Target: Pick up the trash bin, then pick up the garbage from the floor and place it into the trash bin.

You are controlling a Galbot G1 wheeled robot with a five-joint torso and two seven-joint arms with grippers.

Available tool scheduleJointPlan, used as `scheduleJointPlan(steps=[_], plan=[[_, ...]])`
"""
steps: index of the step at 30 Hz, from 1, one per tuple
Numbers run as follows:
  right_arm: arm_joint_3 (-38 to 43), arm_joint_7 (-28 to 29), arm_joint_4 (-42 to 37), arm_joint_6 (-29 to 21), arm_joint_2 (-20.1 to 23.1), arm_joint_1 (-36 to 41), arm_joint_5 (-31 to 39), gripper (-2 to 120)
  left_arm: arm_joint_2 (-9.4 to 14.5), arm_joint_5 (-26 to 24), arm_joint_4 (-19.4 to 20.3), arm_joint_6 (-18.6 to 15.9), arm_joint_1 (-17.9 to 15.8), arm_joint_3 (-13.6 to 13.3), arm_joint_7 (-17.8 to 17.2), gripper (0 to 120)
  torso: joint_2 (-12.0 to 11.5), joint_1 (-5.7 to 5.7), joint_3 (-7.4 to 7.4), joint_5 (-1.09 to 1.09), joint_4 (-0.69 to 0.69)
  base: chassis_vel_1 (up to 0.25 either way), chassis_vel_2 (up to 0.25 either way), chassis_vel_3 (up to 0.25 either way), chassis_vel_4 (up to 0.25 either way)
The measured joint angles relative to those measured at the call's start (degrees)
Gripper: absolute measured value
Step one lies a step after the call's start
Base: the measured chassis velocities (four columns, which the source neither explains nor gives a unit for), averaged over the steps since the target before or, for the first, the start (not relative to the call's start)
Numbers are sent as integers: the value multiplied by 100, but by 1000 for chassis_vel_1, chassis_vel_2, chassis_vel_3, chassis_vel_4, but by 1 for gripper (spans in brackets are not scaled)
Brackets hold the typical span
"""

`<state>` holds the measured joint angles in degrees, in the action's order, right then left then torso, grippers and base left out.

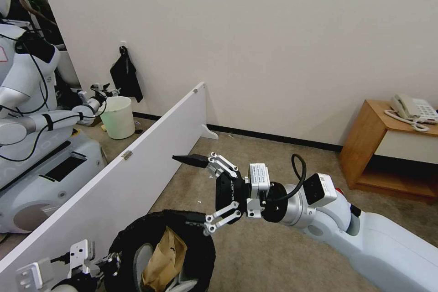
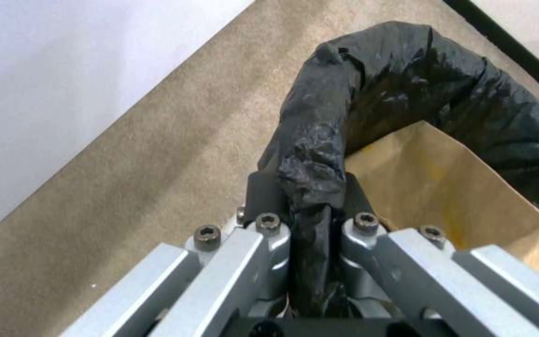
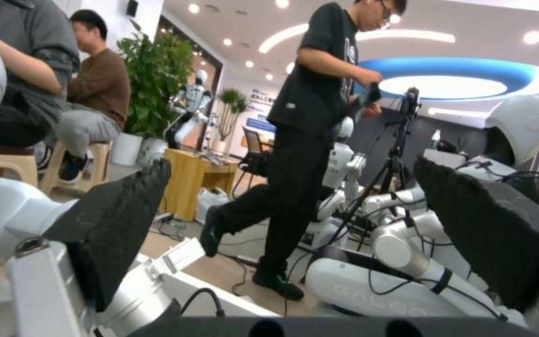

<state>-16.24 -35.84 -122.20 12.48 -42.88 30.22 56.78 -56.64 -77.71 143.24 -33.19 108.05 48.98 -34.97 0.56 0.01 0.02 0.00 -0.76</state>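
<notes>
The trash bin (image 1: pixel 137 237), round and lined with a crinkly black bag, sits at the lower edge of the head view. A brown paper bag (image 1: pixel 165 255) stands inside it. My left gripper (image 1: pixel 112 262) is shut on the bin's bagged rim; the left wrist view shows its fingers (image 2: pixel 269 229) pinching the black rim (image 2: pixel 319 140), with the paper bag (image 2: pixel 444 187) just behind. My right gripper (image 1: pixel 194 189) is raised and open, clear of the bin, with nothing between its pads (image 3: pixel 120 220). Beige carpet floor (image 1: pixel 273 164) lies around the bin.
A long white partition board (image 1: pixel 137 164) runs along my left, close to the bin. Beyond it stand another robot (image 1: pixel 36 123) and an unlined pale bin (image 1: pixel 117 116). A wooden side table (image 1: pixel 388 146) with a phone (image 1: pixel 413 108) is at the far right by the wall.
</notes>
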Motion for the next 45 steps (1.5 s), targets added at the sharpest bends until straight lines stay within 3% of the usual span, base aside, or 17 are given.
scheduleJointPlan(steps=[13, 15, 17, 18, 20, 25, 26, 28, 30, 31, 33, 34, 36, 43, 45], plan=[[302, 244, -10, -24, 70, 218, -10, 100, -19, 1, 0, 0, -36, -44, -7, 4, 0, 0, 0, 0, 0, 0, 0, 0, 0], [464, 571, 39, -64, 73, 310, -25, 100, -23, 10, 0, 0, -58, -79, -7, 4, 0, 0, 0, 0, 0, 0, 0, 0, 0], [906, 1307, 195, -161, 196, 581, -154, 100, -24, 45, 0, 0, -79, -157, -6, 4, 0, 0, 0, 1, 3, 0, 0, 0, 0], [906, 1307, 195, -161, 196, 581, -154, 100, -24, 45, 0, 0, -79, -157, -6, 4, 0, 0, 0, 1, 3, 0, 0, 0, 0], [1691, 1941, 159, -351, 523, 1237, -181, 100, -24, 95, 0, 0, -157, -203, -4, 4, 0, 0, 0, 1, -1, 0, 0, 0, 0], [2747, 2658, -57, -679, 1011, 2337, -286, 100, -2, 133, 0, -3, -292, -250, 10, 4, 0, 0, 0, 0, -5, 0, 0, 0, 0], [3051, 2880, -98, -766, 1091, 2591, -360, 100, 8, 142, 0, -5, -329, -257, 10, 4, 0, 0, 0, 2, 0, 0, 0, 0, 0], [3408, 3084, -122, -842, 1157, 2866, -459, 100, 13, 148, 0, -7, -365, -265, 10, 4, 0, 0, 0, 2, 2, 0, 0, 0, 0], [4271, 3626, -203, -1075, 1249, 3688, -698, 100, 26, 194, 0, -15, -430, -279, 17, 4, 0, 0, 0, -1, 2, 0, 0, 0, 0], [4271, 3626, -203, -1075, 1249, 3688, -698, 100, 26, 194, 0, -15, -430, -279, 17, 4, 0, 0, 0, -1, 2, 0, 0, 0, 0], [5209, 3993, -280, -1257, 1265, 4711, -928, 100, 18, 252, 0, -22, -484, -294, 35, 4, 0, 0, 0, 3, -2, 0, 0, 0, 0], [5209, 3993, -280, -1257, 1265, 4711, -928, 100, 18, 252, 0, -22, -484, -294, 35, 4, 0, 0, 0, 3, -2, 0, 0, 0, 0], [6178, 4154, -439, -1371, 1052, 5639, -1133, 100, -9, 363, 0, -27, -549, -346, 58, 4, 0, 0, -1, -1, 2, 0, 0, 0, 0], [7012, 4151, -661, -1436, 429, 6703, -1569, 100, -45, 521, 0, -28, -560, -445, 129, 4, 1, 0, -1, 2, -1, 0, 0, 0, 0], [7425, 4054, -775, -1397, -110, 7316, -1971, 100, -65, 578, 0, -23, -558, -490, 168, 4, 1, 0, -1, 1, 1, 0, 0, 0, 0]])
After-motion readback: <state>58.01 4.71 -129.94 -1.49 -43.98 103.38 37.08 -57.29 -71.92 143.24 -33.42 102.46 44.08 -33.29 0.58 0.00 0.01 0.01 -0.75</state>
